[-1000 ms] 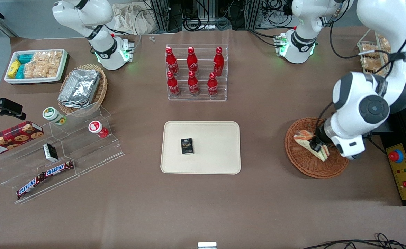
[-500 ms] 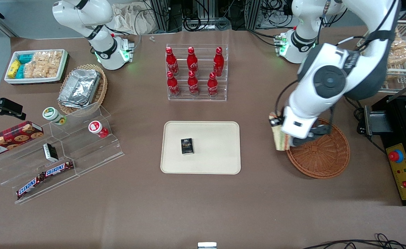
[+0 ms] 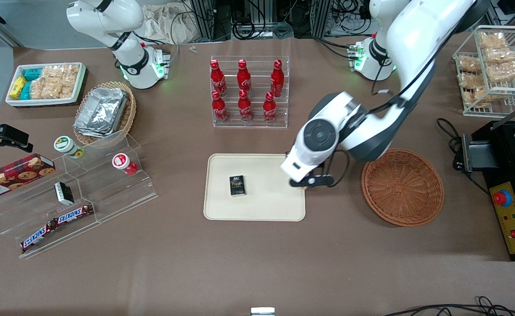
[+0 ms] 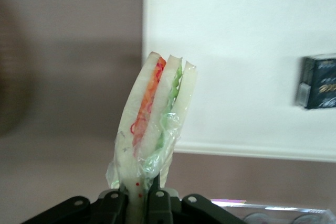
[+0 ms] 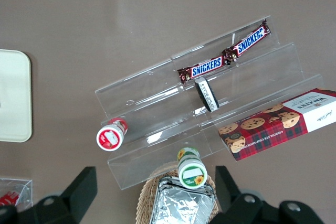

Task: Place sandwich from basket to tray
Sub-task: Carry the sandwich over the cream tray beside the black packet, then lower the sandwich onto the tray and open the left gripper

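Note:
My left gripper (image 3: 303, 182) hangs over the end of the cream tray (image 3: 261, 206) that is nearest the basket, mostly hidden under its own wrist. In the left wrist view the gripper (image 4: 137, 198) is shut on the wrapped sandwich (image 4: 157, 114), pale bread with orange and green layers. The sandwich sticks out over the tray's rim (image 4: 241, 148). The round reddish-brown wicker basket (image 3: 402, 187) sits beside the tray toward the working arm's end and holds nothing. The front view does not show the sandwich clearly.
A small dark box (image 3: 237, 185) lies on the tray, also in the left wrist view (image 4: 317, 81). A clear rack of red bottles (image 3: 248, 92) stands farther from the front camera than the tray. A clear stepped shelf with snacks (image 3: 77, 193) is toward the parked arm's end.
The gripper has lifted the sandwich out of the basket and carried it sideways to the tray's near end. The basket now holds nothing.

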Robot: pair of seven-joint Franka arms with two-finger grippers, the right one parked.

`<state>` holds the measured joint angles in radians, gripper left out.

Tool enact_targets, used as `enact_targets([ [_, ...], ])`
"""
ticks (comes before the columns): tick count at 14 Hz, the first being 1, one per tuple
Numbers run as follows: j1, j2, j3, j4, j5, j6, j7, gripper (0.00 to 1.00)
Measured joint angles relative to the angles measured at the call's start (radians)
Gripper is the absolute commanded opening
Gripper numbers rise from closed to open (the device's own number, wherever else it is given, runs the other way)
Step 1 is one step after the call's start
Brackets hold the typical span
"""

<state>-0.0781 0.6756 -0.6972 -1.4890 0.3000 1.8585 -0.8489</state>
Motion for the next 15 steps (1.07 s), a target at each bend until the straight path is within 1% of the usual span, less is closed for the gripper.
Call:
enact_targets([
  [1,-0.012,0.045,0.001,0.032,0.020,0.016,-0.018,0.01],
  [3,-0.017,0.107,0.001,0.063,0.060,0.064,-0.052,0.07],
  [5,-0.025,0.149,0.006,0.068,0.128,0.117,-0.113,0.11],
  [6,-0.032,0.164,0.010,0.069,0.159,0.129,-0.145,0.15],
  [7,-0.040,0.178,0.014,0.070,0.179,0.137,-0.169,0.17],
  [8,-0.046,0.188,0.018,0.070,0.187,0.143,-0.182,0.25],
  [10,-0.053,0.197,0.020,0.071,0.189,0.148,-0.190,0.51],
  [11,-0.055,0.199,0.021,0.071,0.190,0.148,-0.190,0.80],
  [12,-0.059,0.200,0.021,0.071,0.190,0.148,-0.191,1.00],
  [15,-0.074,0.208,0.024,0.068,0.190,0.142,-0.193,1.00],
])
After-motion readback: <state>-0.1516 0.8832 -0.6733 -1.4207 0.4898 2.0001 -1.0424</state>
